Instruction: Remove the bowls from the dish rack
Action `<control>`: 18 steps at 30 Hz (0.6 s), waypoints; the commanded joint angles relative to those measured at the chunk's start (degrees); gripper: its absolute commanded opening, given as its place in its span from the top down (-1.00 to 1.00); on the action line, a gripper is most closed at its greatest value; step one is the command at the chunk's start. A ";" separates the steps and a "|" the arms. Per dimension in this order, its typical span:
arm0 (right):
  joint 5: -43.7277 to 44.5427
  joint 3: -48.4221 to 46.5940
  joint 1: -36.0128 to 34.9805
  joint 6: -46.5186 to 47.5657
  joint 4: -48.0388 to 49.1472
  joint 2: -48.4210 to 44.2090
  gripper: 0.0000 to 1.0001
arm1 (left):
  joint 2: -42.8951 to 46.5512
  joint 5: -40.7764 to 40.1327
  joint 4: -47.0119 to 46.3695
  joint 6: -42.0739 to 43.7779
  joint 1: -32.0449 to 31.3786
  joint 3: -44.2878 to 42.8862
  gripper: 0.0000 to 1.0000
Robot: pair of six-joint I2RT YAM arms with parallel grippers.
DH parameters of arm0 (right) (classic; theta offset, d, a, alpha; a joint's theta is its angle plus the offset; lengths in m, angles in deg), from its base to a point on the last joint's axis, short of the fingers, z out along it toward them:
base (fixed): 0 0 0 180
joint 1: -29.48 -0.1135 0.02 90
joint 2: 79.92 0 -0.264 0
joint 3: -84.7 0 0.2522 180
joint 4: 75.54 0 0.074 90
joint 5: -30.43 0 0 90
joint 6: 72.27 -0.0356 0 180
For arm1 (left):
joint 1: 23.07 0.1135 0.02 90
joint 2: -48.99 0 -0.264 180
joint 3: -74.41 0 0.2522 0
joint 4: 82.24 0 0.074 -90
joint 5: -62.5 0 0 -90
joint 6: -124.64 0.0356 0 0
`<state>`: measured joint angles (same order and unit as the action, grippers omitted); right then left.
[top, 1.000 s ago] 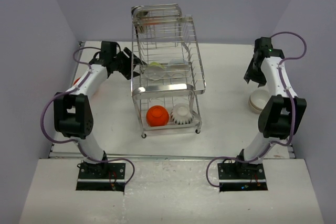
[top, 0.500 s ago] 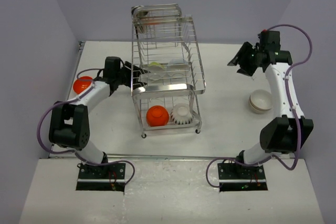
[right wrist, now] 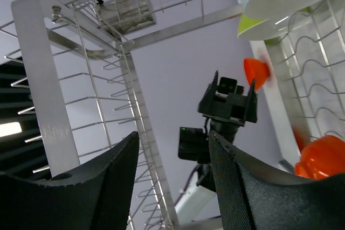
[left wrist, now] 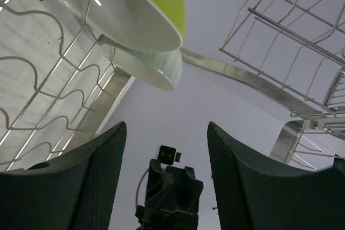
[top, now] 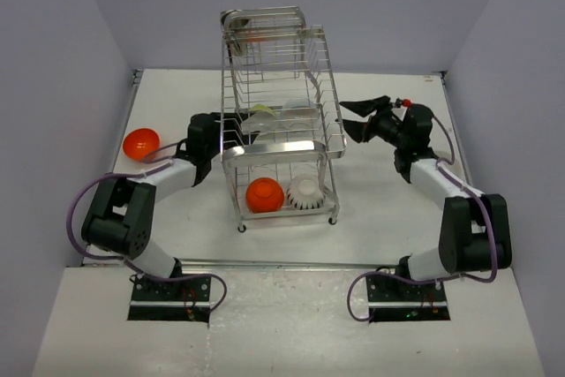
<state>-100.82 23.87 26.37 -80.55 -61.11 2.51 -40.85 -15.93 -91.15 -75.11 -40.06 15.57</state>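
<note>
The chrome dish rack (top: pixel 320 86) stands mid-table. Its upper tier holds a green bowl with a white inside (top: pixel 259 118) and a pale bowl (top: pixel 296 116). Its lower tier holds an orange bowl (top: pixel 264 194) and a ribbed white bowl (top: pixel 305 192). A second orange bowl (top: pixel 141 142) sits on the table at the left. My left gripper (top: pixel 231 134) is open and empty at the rack's left side, below the green bowl (left wrist: pixel 135 9) and the pale bowl (left wrist: pixel 151 65). My right gripper (top: pixel 357 119) is open and empty at the rack's right side, facing the bars (right wrist: pixel 46 90).
A perforated metal holder (top: pixel 237 17) hangs at the rack's top left corner. The walls close in on both sides. My right forearm (top: pixel 441 178) lies over the spot where white bowls sat on the table, so they are hidden.
The right arm has swung up and inward to the rack. The left gripper reached under the upper tier from the left. The right gripper came from the far right to the rack's right side.
</note>
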 commanded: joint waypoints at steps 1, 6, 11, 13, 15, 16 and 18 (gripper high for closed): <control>7.12 2.15 -2.51 -18.34 26.82 0.53 -0.10 | -2.00 -5.24 -8.35 -7.93 -1.37 0.08 -0.25; 17.16 4.00 -5.49 -24.67 38.87 4.31 -0.06 | -4.98 -9.20 -10.19 -11.35 -2.17 -1.06 -0.23; 24.46 5.49 -6.29 -23.72 42.48 3.44 -0.04 | -6.48 -13.57 -8.70 -12.85 -2.43 -3.08 -0.14; 24.12 5.41 -6.29 -23.01 42.65 3.35 -0.04 | -7.18 -15.60 -9.14 -13.55 -2.43 -3.87 -0.15; 23.15 5.67 -6.38 -22.75 43.53 3.78 -0.04 | -8.67 -16.49 -10.10 -14.86 -2.43 -4.66 -0.16; 22.98 6.11 -6.38 -22.92 43.71 3.79 -0.04 | -9.29 -16.67 -10.80 -15.05 -2.43 -5.10 -0.15; 23.84 8.38 -6.29 -23.36 44.59 3.52 -0.04 | -10.87 -16.93 -11.16 -15.75 -2.43 -6.86 -0.15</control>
<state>-79.75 29.86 20.21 -96.29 -21.51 6.82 -49.73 -28.95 -98.76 -78.96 -42.03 12.03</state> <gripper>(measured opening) 0.520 0.576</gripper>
